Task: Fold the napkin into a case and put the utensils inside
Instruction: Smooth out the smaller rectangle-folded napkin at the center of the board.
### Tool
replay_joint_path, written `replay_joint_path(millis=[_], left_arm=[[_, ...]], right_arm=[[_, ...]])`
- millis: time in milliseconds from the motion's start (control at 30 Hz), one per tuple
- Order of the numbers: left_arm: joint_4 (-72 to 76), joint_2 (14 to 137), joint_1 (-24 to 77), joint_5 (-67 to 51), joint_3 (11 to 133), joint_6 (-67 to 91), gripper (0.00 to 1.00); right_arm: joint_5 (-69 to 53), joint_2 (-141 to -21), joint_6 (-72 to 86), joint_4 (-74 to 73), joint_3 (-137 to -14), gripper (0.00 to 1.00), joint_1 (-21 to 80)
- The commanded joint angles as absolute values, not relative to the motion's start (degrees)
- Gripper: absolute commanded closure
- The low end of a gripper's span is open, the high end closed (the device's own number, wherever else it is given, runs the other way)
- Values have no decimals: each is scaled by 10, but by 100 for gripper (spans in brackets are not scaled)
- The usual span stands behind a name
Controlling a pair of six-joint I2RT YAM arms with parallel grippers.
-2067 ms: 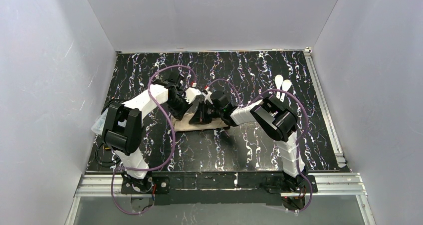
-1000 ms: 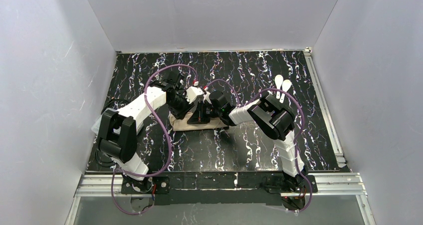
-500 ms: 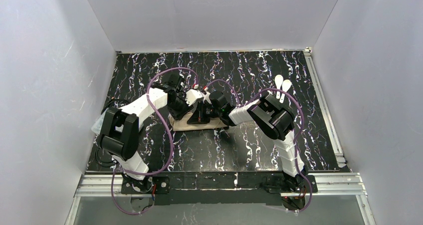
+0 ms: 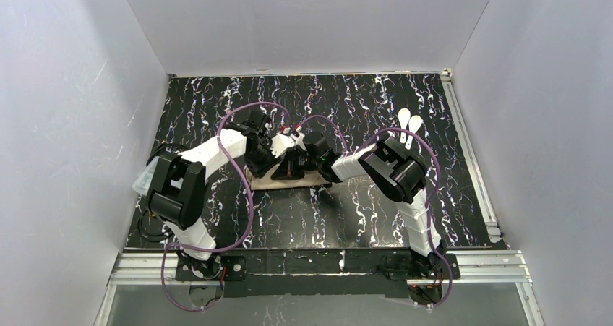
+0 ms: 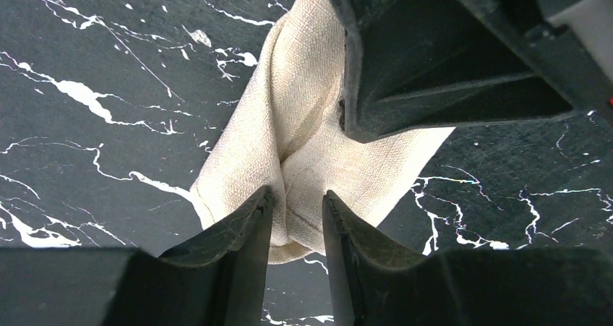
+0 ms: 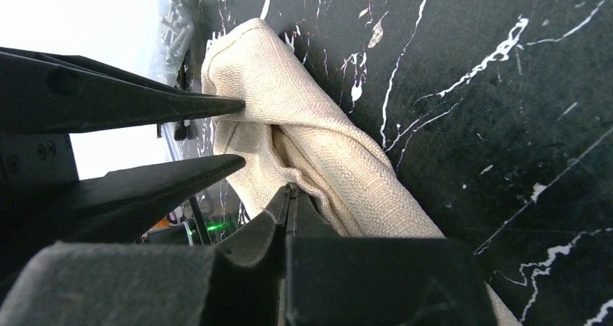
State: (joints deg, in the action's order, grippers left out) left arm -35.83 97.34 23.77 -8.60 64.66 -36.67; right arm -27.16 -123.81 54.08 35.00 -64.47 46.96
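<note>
Dropping back toward frame bottom, the left arm (image 4: pixel 209 147) has resettled, its left gripper (image 5: pixel 296 207) opened wider around a raised fold of the napkin (image 5: pixel 311 116) at centre. Limp and light, that cloth wants pinching at the hem, where the right gripper (image 6: pixel 289 196) is clamped tight. The utensils (image 4: pixel 409 123) lie well apart, upper right, behind the right arm (image 4: pixel 394 170).

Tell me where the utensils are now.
Top external view: the utensils lie side by side on the table, far right, just beyond the right arm, apart from the napkin.
</note>
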Motion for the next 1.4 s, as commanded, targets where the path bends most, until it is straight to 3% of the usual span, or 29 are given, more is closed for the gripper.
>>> replay_joint_path(millis=[0, 500, 867, 1000, 1100, 1267, 1367], left_arm=[[-345, 957, 244, -48, 632, -376, 69], [-324, 935, 274, -30, 611, -403, 83], [-320, 910, 277, 6, 602, -404, 76], [-316, 909, 282, 18, 595, -409, 66], [-310, 906, 282, 26, 585, -414, 66], [-297, 906, 282, 28, 577, -420, 75], [-286, 910, 282, 33, 569, -428, 87]], right_arm=[[-276, -1255, 542, 354, -660, 97, 474], [-280, -1253, 548, 368, -653, 98, 471], [-281, -1253, 554, 379, -648, 99, 471], [-282, -1254, 555, 382, -648, 99, 470], [-284, -1253, 556, 384, -646, 99, 470], [-285, -1254, 564, 394, -640, 99, 467], [-284, -1253, 565, 395, -639, 99, 466]])
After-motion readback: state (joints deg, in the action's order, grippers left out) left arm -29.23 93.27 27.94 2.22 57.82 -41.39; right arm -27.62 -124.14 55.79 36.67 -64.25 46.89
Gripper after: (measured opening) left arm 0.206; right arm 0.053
